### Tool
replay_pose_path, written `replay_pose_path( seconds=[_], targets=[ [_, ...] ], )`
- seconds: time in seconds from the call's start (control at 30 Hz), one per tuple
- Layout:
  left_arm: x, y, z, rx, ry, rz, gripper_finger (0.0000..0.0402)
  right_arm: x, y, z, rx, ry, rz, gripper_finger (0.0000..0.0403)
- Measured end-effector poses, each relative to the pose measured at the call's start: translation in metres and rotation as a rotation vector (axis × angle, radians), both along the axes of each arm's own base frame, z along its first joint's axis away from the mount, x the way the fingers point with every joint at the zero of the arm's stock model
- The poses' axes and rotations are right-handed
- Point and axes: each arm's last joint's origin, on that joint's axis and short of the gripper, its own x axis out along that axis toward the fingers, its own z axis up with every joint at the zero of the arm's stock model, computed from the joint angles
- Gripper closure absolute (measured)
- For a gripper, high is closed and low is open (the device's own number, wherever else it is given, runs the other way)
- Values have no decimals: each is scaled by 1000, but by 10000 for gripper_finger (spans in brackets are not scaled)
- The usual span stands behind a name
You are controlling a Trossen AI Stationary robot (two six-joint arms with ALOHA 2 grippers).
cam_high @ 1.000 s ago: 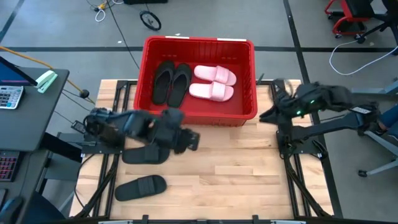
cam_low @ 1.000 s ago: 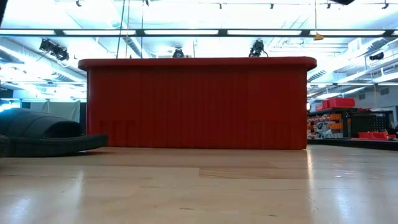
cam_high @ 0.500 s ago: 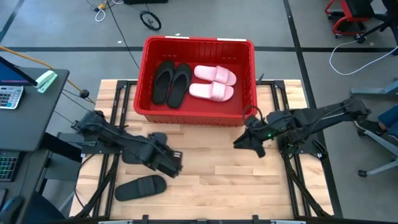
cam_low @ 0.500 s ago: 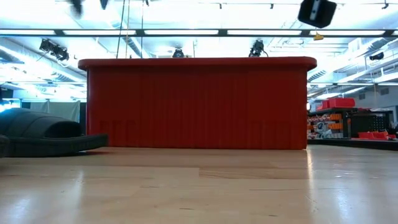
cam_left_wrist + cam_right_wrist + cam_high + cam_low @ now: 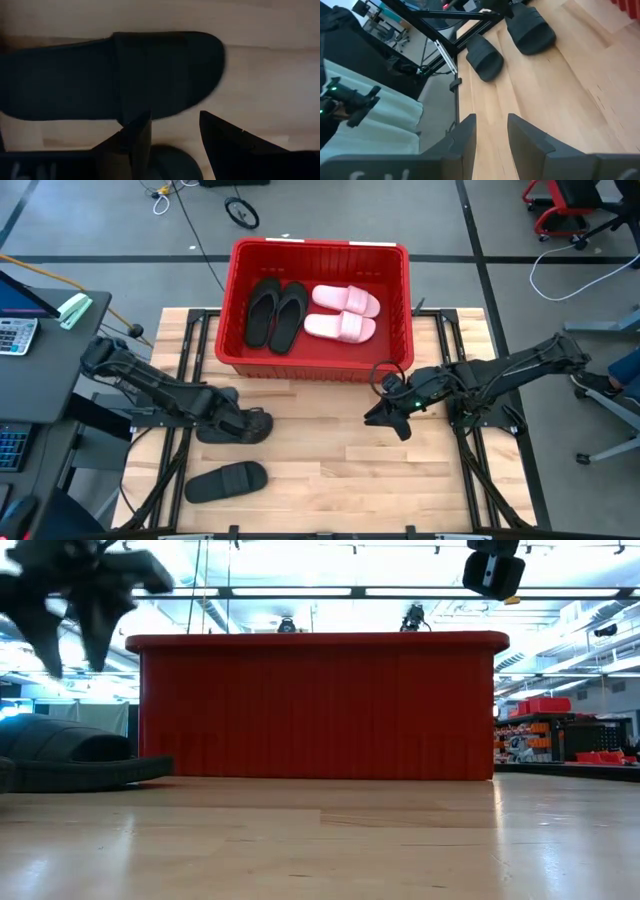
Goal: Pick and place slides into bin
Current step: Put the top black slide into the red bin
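Note:
One black wide-strap slide [image 5: 222,427] lies sole-down on the wooden table at the left, and a second black slide [image 5: 227,480] lies nearer the front edge. My left gripper [image 5: 250,423] hangs open just above the first slide [image 5: 115,75], clear of it, as the low view [image 5: 75,630] shows. My right gripper [image 5: 385,415] is open and empty above the table's middle right, in front of the red bin [image 5: 400,300]. Two black flip-flops [image 5: 275,315] and two pale pink slides [image 5: 343,315] lie inside the bin.
The bin's front wall [image 5: 320,710] stands across the table's far side. Bare wood [image 5: 330,460] lies between the two arms. A desk with a calculator [image 5: 15,335] stands off the table's left edge. The right wrist view shows both black slides [image 5: 530,27] far off.
My left gripper has swung from in front of the bin toward the table's left and come down over the black slide, entering the low view. My right gripper has moved from the bin's right corner toward the table's middle and near side, and lower. The slides have not moved.

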Motion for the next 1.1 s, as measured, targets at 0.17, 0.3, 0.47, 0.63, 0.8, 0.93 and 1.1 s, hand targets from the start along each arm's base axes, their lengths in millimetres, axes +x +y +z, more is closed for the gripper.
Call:
replay_pose_path(
  seconds=[0.17, 0.3, 0.47, 0.63, 0.8, 0.93, 1.1],
  targets=[
    [-19, 8, -27, -40, -28, 46, 230, -1, 0, 1, 2, -5, 0, 286],
    [-25, 10, -38, -57, -28, 45, 230, -2, 0, 2, 17, -5, -7, 286],
    [-26, 10, -40, -73, -18, 39, 230, -2, 0, 3, 37, -6, -15, 286],
    [-26, 8, -40, -125, 9, 26, 230, -2, 0, 3, 90, 10, -39, 286],
    [-26, 9, -40, -105, -1, 27, 230, -2, -2, 3, 95, 11, -47, 286],
    [-21, 8, -40, -80, -73, 25, 230, 0, -8, 3, 95, 9, -77, 286],
    [-20, 8, -64, -107, -156, 39, 230, 1, -15, 3, 92, 7, -106, 286]
  ],
)
